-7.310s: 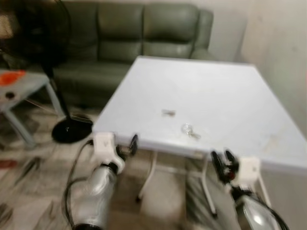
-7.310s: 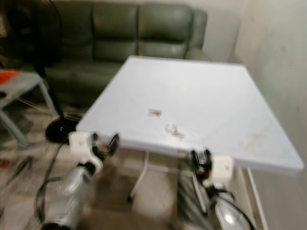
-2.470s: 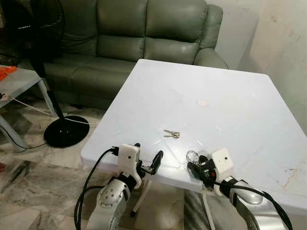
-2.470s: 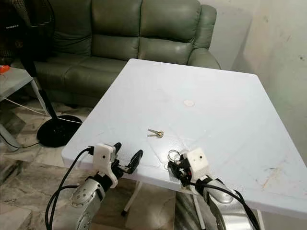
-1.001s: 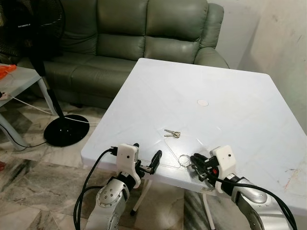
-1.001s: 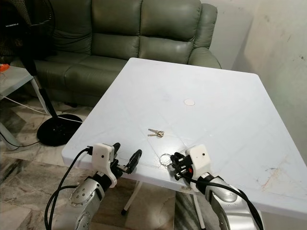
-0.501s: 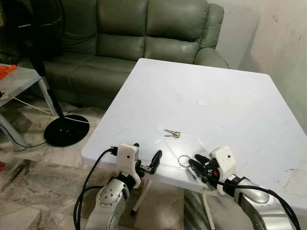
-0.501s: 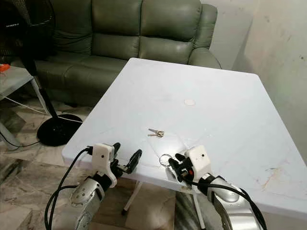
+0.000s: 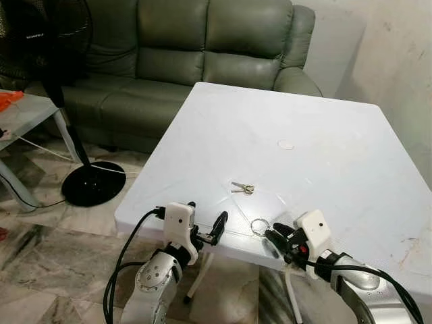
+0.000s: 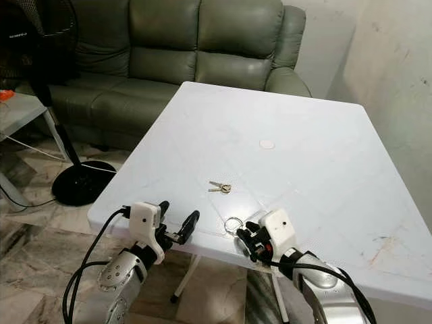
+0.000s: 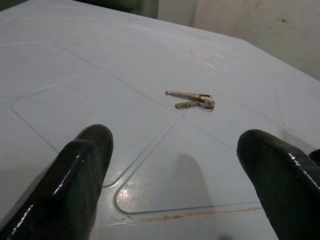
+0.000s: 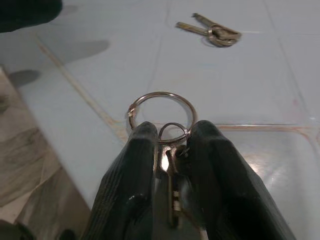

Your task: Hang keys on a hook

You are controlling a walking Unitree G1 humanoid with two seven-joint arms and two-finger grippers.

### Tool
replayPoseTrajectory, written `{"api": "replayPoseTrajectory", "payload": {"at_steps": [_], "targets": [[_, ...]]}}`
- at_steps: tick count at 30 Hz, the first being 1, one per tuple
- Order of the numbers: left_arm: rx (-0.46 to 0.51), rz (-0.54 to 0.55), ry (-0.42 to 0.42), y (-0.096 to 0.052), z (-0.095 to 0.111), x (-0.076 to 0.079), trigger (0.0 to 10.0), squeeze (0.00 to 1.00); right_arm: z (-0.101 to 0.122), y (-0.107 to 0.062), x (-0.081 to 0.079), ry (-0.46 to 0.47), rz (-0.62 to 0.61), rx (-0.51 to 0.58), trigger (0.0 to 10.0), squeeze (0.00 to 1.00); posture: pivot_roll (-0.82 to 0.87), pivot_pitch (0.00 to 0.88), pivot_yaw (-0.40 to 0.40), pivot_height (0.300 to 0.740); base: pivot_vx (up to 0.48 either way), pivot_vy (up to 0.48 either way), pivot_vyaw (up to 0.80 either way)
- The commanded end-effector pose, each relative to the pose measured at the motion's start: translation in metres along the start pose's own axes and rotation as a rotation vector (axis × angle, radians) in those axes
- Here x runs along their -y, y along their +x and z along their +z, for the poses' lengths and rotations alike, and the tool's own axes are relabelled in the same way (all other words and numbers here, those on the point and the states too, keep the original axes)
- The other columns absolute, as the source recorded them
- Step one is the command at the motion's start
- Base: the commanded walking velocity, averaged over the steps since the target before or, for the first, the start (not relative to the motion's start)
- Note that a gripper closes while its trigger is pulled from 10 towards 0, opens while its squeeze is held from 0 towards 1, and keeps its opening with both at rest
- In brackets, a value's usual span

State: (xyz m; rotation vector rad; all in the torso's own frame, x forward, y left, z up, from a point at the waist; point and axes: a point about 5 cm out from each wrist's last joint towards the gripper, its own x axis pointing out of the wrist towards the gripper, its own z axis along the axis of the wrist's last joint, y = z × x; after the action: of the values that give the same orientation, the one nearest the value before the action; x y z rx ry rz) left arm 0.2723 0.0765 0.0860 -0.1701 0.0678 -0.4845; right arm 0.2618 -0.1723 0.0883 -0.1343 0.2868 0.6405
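Since half a second ago the right gripper [image 9: 275,237] has drawn back slightly toward the near edge, its hold on the ring bunch unchanged, while the left arm stays where it was.

Behind everything stands the dark green leather sofa [image 9: 202,50], with a black pedestal fan [image 9: 47,47] on the floor to the robot's left. The large white square plastic table [image 9: 324,155] fills the foreground.

The left gripper [image 9: 206,226] hovers at the table's near edge with its two black fingers [image 11: 82,175] spread wide and nothing between them.

The right gripper sits just over the near edge, its fingers [image 12: 142,170] pinched together on a bunch of keys on a round silver ring [image 12: 162,112]; the ring sticks out past the fingertips above the tabletop.

A second, small pair of silver keys [image 9: 242,187] lies flat on the table, a little beyond both grippers and apart from them
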Motion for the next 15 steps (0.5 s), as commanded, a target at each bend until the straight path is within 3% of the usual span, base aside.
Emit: {"api": "replayPoseTrajectory", "payload": {"at_steps": [1, 15], "targets": [[0.024, 0.003, -0.015, 0.0024, 0.0054, 0.0042, 10.0, 0.00, 0.0019, -0.0015, -0.0009, -0.022, 0.007, -0.001, 10.0, 0.00, 0.00, 0.067, -0.062, 0.740, 0.000, 0.000, 0.00], [0.023, 0.007, -0.025, 0.0015, 0.0050, 0.0049, 10.0, 0.00, 0.0105, 0.0043, 0.0026, -0.011, -0.044, 0.053, 10.0, 0.00, 0.00, 0.075, -0.065, 0.740, 0.000, 0.000, 0.00]]}}
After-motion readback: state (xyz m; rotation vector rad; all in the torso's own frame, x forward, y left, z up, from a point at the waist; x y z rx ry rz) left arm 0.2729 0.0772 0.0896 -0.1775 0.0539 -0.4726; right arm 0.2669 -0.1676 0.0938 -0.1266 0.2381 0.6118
